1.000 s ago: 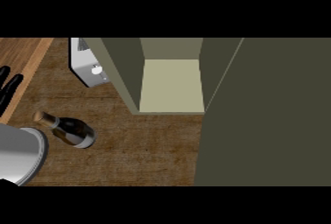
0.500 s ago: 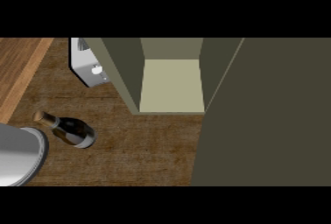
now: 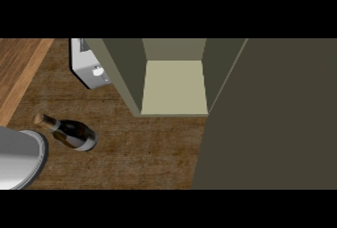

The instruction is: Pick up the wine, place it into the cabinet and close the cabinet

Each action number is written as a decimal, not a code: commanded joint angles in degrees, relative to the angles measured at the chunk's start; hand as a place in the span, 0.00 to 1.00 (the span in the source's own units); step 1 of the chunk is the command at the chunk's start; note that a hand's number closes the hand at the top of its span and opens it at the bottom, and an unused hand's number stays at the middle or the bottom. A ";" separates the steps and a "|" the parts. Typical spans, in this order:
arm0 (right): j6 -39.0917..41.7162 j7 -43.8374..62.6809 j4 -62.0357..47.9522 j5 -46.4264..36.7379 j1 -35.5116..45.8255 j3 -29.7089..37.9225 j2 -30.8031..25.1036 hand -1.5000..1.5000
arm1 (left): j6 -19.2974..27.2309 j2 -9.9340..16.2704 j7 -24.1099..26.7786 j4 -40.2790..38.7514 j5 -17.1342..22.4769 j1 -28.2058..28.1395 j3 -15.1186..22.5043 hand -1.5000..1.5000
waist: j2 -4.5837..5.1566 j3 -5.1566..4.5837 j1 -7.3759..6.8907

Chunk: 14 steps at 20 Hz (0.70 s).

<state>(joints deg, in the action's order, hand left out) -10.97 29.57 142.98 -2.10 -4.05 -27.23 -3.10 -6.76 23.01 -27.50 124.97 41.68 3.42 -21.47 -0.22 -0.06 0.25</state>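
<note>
We see the wine bottle [image 3: 71, 132] standing on the table [image 3: 145, 151] at 8 o'clock from the open cabinet [image 3: 174, 89], neck towards 10 o'clock. Neither hand shows, so we cannot tell their state; the grey metal object at the left is nearest.

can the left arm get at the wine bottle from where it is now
Can't tell. A grey metal object shows at the lower left, right beside the wine bottle, with only bare counter between them. The left arm is out of view, so the reach itself can't be judged.
</note>
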 commanded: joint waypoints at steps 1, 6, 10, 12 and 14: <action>-2.20 7.19 7.97 -7.82 2.33 -1.49 -0.94 0.00 | 0.25 -1.86 0.55 -1.14 -4.43 -0.17 3.36 0.00 | 0.08 -0.02 0.30; -3.68 8.93 12.49 -7.93 0.60 -2.45 -3.96 0.00 | -1.46 -0.70 1.28 -4.24 -3.61 0.20 0.52 0.00 | -0.08 -0.03 0.77; -5.08 8.21 9.41 -9.13 3.13 -3.28 -3.94 0.00 | -2.97 -2.77 4.99 -9.37 -7.51 1.20 2.69 0.00 | 0.06 -0.03 0.73; -6.50 8.93 10.03 -9.65 3.76 -3.44 -4.04 0.00 | -4.24 -0.93 4.70 -11.65 -6.22 1.53 0.39 0.00 | -0.01 -0.04 0.72; -7.34 11.77 9.53 -10.40 6.70 -4.31 -4.42 0.00 | -7.01 -4.37 10.53 -15.33 -10.19 0.08 3.05 0.00 | 0.05 -0.12 1.03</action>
<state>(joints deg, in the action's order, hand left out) -17.28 35.56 143.49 -3.90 2.14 -29.40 -6.11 -10.48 20.32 -22.04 115.97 34.46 3.51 -19.42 -0.22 -0.10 0.87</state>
